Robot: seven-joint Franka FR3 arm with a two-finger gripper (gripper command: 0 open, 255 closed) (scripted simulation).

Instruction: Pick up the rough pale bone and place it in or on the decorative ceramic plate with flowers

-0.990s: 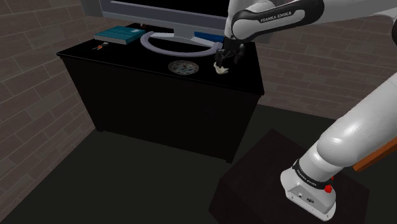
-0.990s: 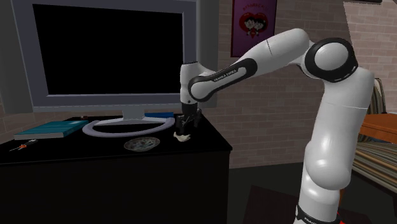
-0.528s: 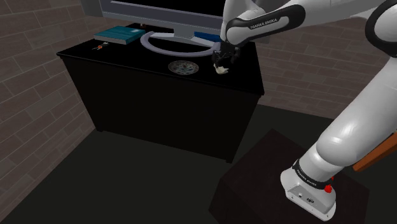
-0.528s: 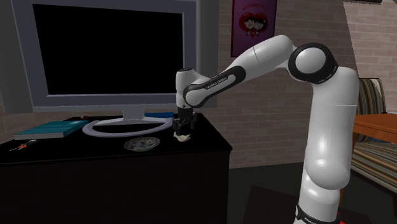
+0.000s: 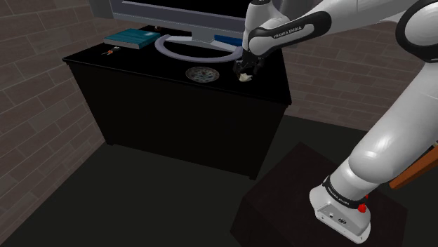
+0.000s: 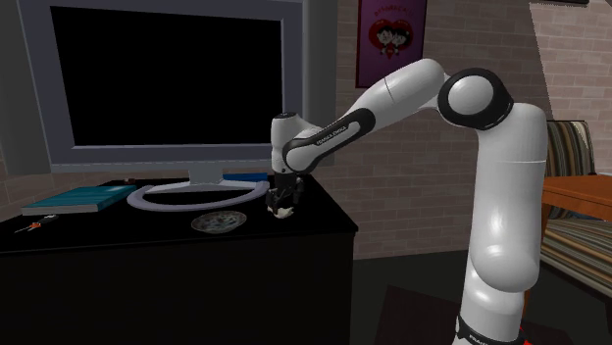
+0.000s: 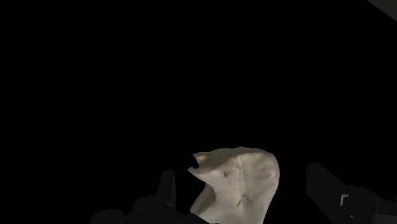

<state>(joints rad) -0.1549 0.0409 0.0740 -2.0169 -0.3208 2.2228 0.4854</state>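
While the white arm (image 5: 393, 133) bends over from its dark box stand (image 5: 281, 203), its black gripper (image 5: 246, 69) hangs low over the near end of a black cabinet (image 5: 175, 119), fingertips pointing down at the top. Behind the gripper stands a large grey-framed screen (image 6: 167, 88) with a black face, raised on a pale ring-shaped foot (image 5: 189, 48) whose rim passes just behind the gripper. Beyond the ring, well apart from the gripper toward the shoulder view's left, a teal book (image 5: 130, 37) lies flat on the cabinet top. On the brick wall above and behind the gripper in the second exterior view hangs 1 small pink poster (image 6: 390, 39).

Near the gripper, on the shoulder view's left of it, the round patterned plate (image 5: 201, 73) rests flat on the cabinet top with nothing on it. Directly under the gripper (image 6: 282, 202) lies the rough pale bone (image 6: 282, 212), on the cabinet surface and apart from the plate. Seen from the wrist, the 2 fingers (image 7: 321, 184) stand apart on either side of the bone (image 7: 238, 184), with a dark gap showing between each finger and the bone, so they straddle it without clasping it. Just in front of the book, a tiny orange-tipped item (image 6: 29, 226) sits at the cabinet's edge.
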